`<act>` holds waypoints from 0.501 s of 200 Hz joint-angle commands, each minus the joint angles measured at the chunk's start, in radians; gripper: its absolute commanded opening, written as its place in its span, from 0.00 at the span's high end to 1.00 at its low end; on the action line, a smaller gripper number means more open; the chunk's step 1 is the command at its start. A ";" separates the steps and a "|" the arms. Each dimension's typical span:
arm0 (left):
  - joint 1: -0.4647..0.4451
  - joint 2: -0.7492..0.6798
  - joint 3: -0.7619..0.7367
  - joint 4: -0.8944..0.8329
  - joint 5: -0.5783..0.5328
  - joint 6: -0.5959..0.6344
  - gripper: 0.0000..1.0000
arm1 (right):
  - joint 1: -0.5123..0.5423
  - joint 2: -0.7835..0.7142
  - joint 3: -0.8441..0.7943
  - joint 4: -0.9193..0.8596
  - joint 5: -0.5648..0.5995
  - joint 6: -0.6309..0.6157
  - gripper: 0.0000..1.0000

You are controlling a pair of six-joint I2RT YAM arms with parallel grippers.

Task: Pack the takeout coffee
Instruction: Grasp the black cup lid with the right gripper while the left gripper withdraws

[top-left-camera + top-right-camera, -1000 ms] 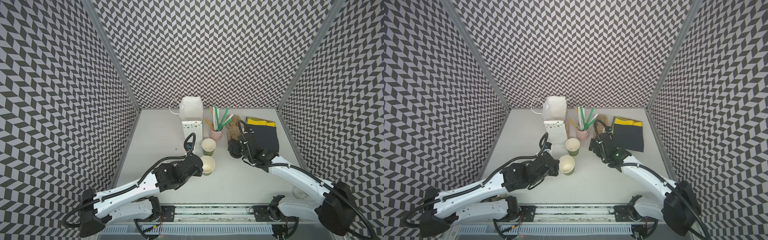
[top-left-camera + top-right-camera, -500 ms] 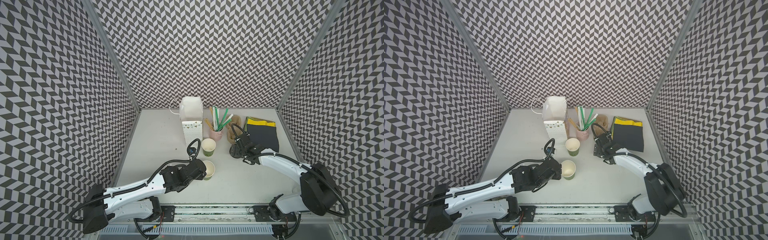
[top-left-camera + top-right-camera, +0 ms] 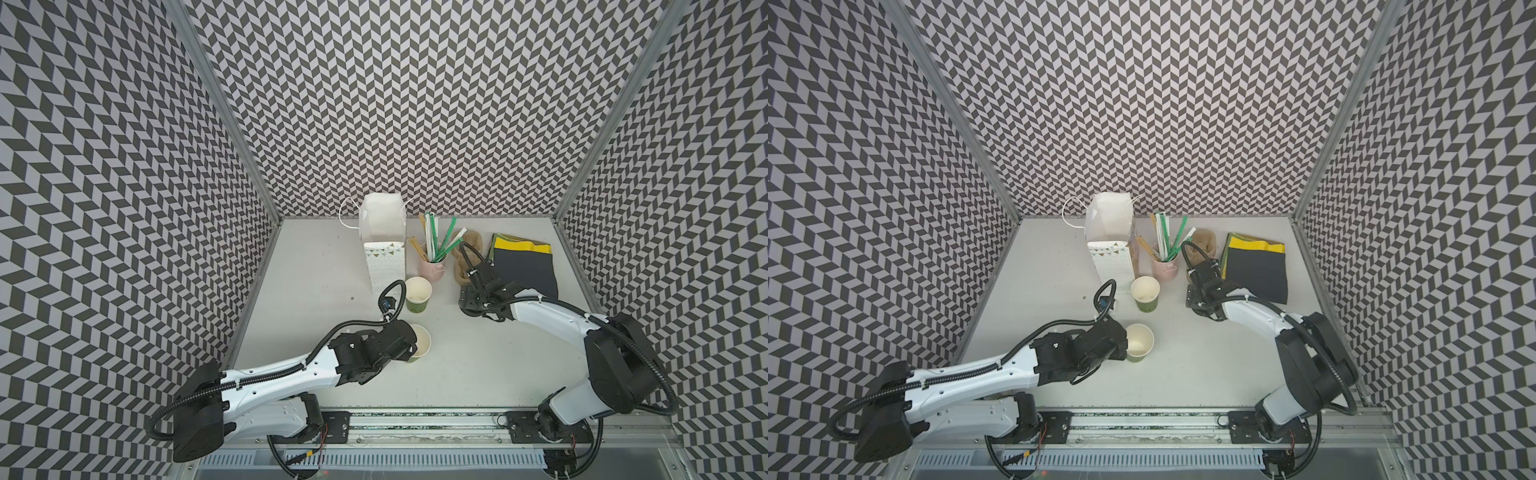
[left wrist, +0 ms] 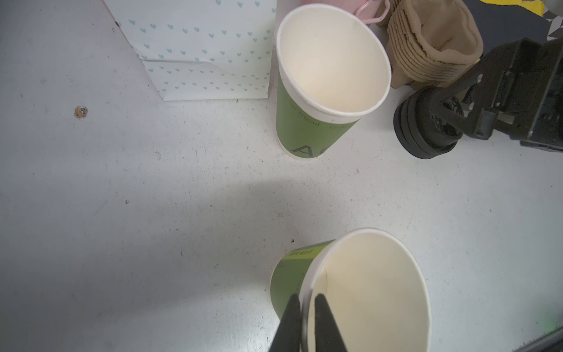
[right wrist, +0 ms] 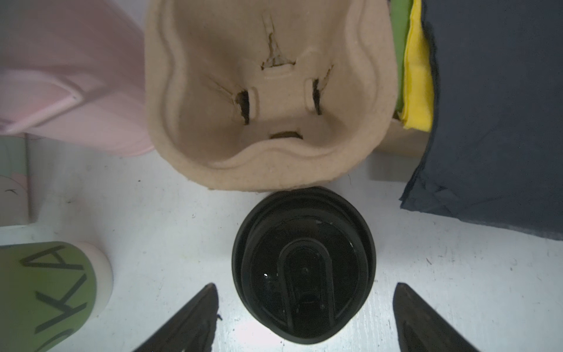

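Nearest the robot's base, the left hand [image 4: 305,297] stands at the rim of the near green paper cup [image 4: 365,289]. Its two dark fingers [image 4: 291,317] are drawn close together, one outside the cup's wall and one inside, with the rim between them. Whether they press the wall or stand just off it cannot be told. This cup stands upright on the white counter [image 3: 316,270], lidless, cream-white inside, toward the front and a little left of the middle in both top views [image 3: 419,347] [image 3: 1140,347].

Just behind it, and apart from it, stands the far green paper cup [image 3: 417,293], also upright and lidless, with dark lettering on its side in the left wrist view [image 4: 329,76].

To the right of that cup, the right hand [image 5: 304,285] is spread wide and holds nothing. One finger [image 5: 195,320] stands on each side of a stack of black lids [image 5: 304,265], neither touching it. The stack rests on the counter with its top lid facing up.

Directly behind the lids, just touching or nearly so, lies a stack of brown pulp cup carriers [image 5: 268,91]. To its right lie folded cloths [image 3: 525,266], dark grey on top with yellow and green edges showing. To its left is a pink cup of straws [image 3: 432,266], and left of that a white patterned paper bag [image 3: 384,262] stands open near the back wall.
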 commanded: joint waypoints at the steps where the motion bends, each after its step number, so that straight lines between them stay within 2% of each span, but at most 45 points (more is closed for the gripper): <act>1: -0.005 0.015 0.020 0.026 -0.040 -0.004 0.84 | -0.001 0.027 0.000 0.043 -0.005 -0.009 0.13; 26: -0.005 0.024 0.040 0.022 -0.051 0.006 0.78 | -0.001 0.040 -0.003 0.050 -0.009 -0.010 0.13; 57: 0.002 0.010 0.056 0.001 -0.077 0.020 0.75 | -0.001 0.048 -0.006 0.050 0.004 -0.007 0.15; 100: 0.028 -0.046 0.103 -0.025 -0.102 0.062 0.60 | -0.001 0.055 -0.011 0.058 0.011 -0.009 0.19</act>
